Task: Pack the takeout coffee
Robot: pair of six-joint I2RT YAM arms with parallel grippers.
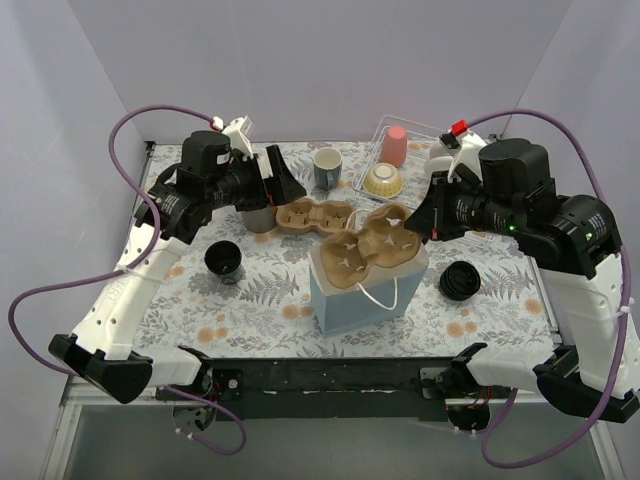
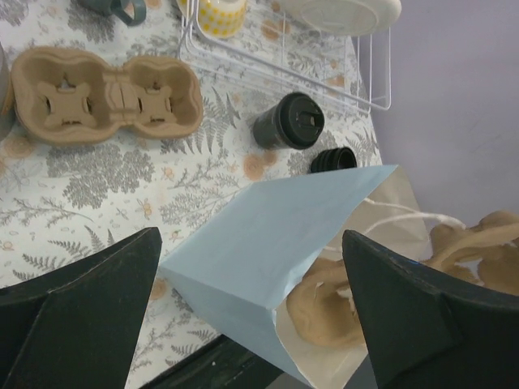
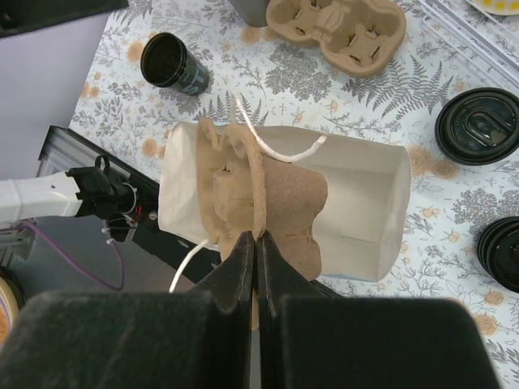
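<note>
The right gripper point(image 3: 256, 243) was clamped tight on the edge of a brown moulded-cardboard cup carrier point(image 3: 284, 203), which was lodged in the mouth of a pale blue paper bag point(image 1: 360, 300). The left gripper point(image 2: 250, 243) hung spread wide, holding nothing. A lidless black disposable cup point(image 1: 223, 260) sat on the floral bench point(image 1: 260, 300) left of the bag. One lidded black cup and a stack of black lids sat to its right. A second brown carrier point(image 1: 315, 215) lay behind the bag.
</note>
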